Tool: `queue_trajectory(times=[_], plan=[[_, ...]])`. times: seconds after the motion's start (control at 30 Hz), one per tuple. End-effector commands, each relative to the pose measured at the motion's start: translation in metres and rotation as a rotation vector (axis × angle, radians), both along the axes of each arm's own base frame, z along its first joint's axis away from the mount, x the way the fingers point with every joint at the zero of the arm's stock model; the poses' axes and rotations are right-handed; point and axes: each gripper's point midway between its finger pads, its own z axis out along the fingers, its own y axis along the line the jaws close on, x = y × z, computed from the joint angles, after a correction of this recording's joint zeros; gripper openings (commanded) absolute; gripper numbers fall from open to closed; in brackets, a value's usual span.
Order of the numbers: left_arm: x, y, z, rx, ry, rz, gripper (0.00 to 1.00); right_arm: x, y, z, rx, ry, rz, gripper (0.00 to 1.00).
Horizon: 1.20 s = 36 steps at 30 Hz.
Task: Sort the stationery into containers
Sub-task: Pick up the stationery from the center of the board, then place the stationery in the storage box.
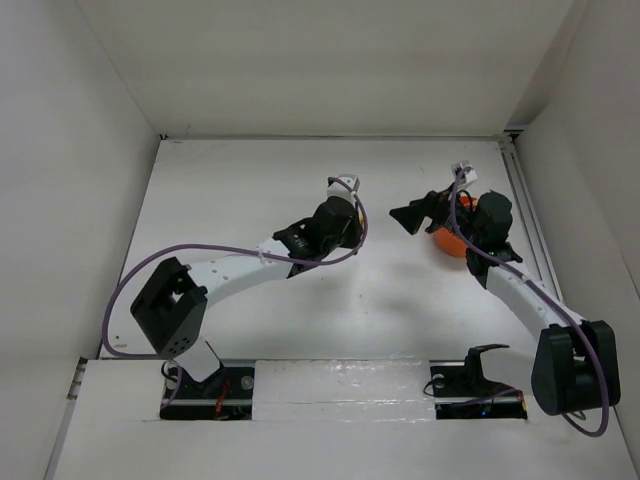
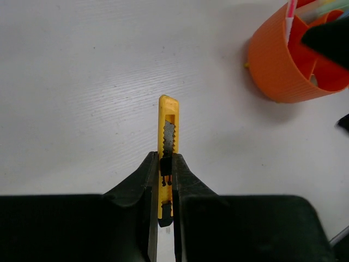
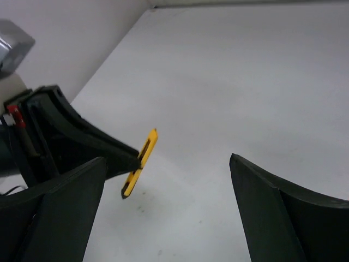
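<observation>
My left gripper (image 2: 165,158) is shut on the yellow-black box cutter and holds it above the white table, its tip pointing forward. The round orange tub (image 2: 283,71) stands ahead to the right, with pale pens (image 2: 305,8) standing in it. In the top view the left gripper (image 1: 340,215) is at mid table, left of the tub (image 1: 447,243). My right gripper (image 1: 405,218) is open and empty, over the tub's left side and pointing at the left gripper. In the right wrist view (image 3: 166,164) the yellow-black box cutter shows, held in the left gripper's fingers (image 3: 82,142).
White walls enclose the table (image 1: 250,190) on the left, back and right. The right arm (image 1: 520,290) reaches up along the right side. A dark finger of the right gripper (image 2: 330,38) hangs over the tub's opening.
</observation>
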Motion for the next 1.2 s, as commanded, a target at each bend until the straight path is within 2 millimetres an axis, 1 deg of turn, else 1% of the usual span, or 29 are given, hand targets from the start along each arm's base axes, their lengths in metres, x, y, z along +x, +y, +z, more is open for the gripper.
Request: queue_trajectory(times=[0.0,0.07,0.1,0.13,0.17,0.2,0.3,0.33,0.4,0.43,0.47,0.5,0.53,0.57,0.6,0.63,0.67,0.7,0.73,0.8,0.83,0.9,0.93,0.97,1.0,1.03,1.07,1.1,1.17], plan=[[-0.004,-0.005,0.031,-0.081,-0.086,-0.054,0.0,-0.028,0.025,0.005,0.102,-0.022,0.173,1.0],[-0.007,-0.004,0.034,-0.099,-0.096,-0.064,0.0,-0.036,0.032,0.008,0.122,-0.027,0.217,1.0],[-0.008,-0.007,0.036,-0.103,-0.102,-0.084,0.0,-0.042,0.038,0.005,0.139,-0.004,0.243,1.0],[-0.011,-0.005,0.037,-0.11,-0.102,-0.093,0.0,-0.045,0.042,0.008,0.149,-0.024,0.256,1.0],[-0.011,-0.006,0.048,-0.136,-0.125,-0.093,0.0,-0.048,0.049,0.009,0.157,-0.022,0.278,1.0],[-0.013,-0.006,0.043,-0.124,-0.121,-0.107,0.0,-0.049,0.052,0.008,0.163,-0.019,0.288,1.0],[-0.016,-0.007,0.055,-0.157,-0.141,-0.124,0.0,-0.051,0.058,0.014,0.181,-0.037,0.301,1.0],[-0.018,-0.005,0.055,-0.158,-0.142,-0.124,0.0,-0.053,0.062,0.009,0.181,-0.029,0.312,1.0],[-0.02,-0.005,0.06,-0.161,-0.152,-0.137,0.0,-0.051,0.066,0.01,0.2,-0.029,0.318,1.0],[-0.02,-0.004,0.055,-0.154,-0.146,-0.137,0.0,-0.049,0.066,0.012,0.203,-0.04,0.306,1.0],[-0.022,-0.005,0.061,-0.171,-0.155,-0.148,0.0,-0.046,0.067,0.006,0.202,-0.025,0.304,1.0],[-0.022,-0.005,0.061,-0.171,-0.155,-0.148,0.0,-0.046,0.07,0.005,0.209,-0.018,0.306,1.0],[-0.025,-0.005,0.064,-0.183,-0.16,-0.159,0.0,-0.041,0.07,0.002,0.209,-0.008,0.296,1.0],[-0.025,-0.005,0.064,-0.183,-0.16,-0.159,0.0,-0.042,0.074,-0.002,0.208,0.004,0.305,1.0],[-0.026,-0.006,0.064,-0.186,-0.158,-0.168,0.0,-0.038,0.074,0.003,0.212,-0.018,0.299,1.0],[-0.026,-0.006,0.064,-0.186,-0.158,-0.168,0.0,-0.037,0.075,0.002,0.219,-0.011,0.299,1.0],[-0.026,-0.006,0.064,-0.186,-0.158,-0.168,0.0,-0.037,0.079,0.005,0.221,-0.023,0.311,0.99],[-0.028,-0.008,0.071,-0.204,-0.167,-0.181,0.0,-0.038,0.083,0.004,0.232,-0.022,0.324,0.99],[-0.029,-0.006,0.066,-0.196,-0.16,-0.181,0.0,-0.036,0.084,0.006,0.243,-0.023,0.326,0.97],[-0.029,-0.006,0.066,-0.196,-0.16,-0.181,0.0,-0.034,0.089,0.006,0.263,-0.014,0.338,0.96],[-0.03,-0.008,0.068,-0.205,-0.164,-0.189,0.0,-0.034,0.089,0.01,0.272,-0.033,0.342,0.94],[-0.03,-0.008,0.068,-0.205,-0.164,-0.189,0.0,-0.034,0.093,0.009,0.286,-0.028,0.356,0.89],[-0.03,-0.008,0.068,-0.205,-0.164,-0.189,0.0,-0.033,0.094,0.015,0.296,-0.053,0.361,0.86],[-0.03,-0.008,0.068,-0.205,-0.164,-0.189,0.0,-0.036,0.097,0.016,0.305,-0.041,0.371,0.81],[-0.03,-0.008,0.068,-0.205,-0.164,-0.189,0.0,-0.034,0.098,0.013,0.305,-0.044,0.371,0.78],[-0.031,-0.007,0.064,-0.199,-0.158,-0.189,0.0,-0.032,0.099,0.016,0.314,-0.046,0.374,0.76],[-0.031,-0.007,0.064,-0.198,-0.158,-0.189,0.0,-0.036,0.101,0.02,0.325,-0.057,0.387,0.76],[-0.031,-0.007,0.064,-0.198,-0.158,-0.189,0.0,-0.035,0.102,0.018,0.325,-0.056,0.387,0.76],[-0.031,-0.007,0.064,-0.198,-0.158,-0.189,0.0,-0.034,0.098,0.025,0.342,-0.076,0.384,0.76]])
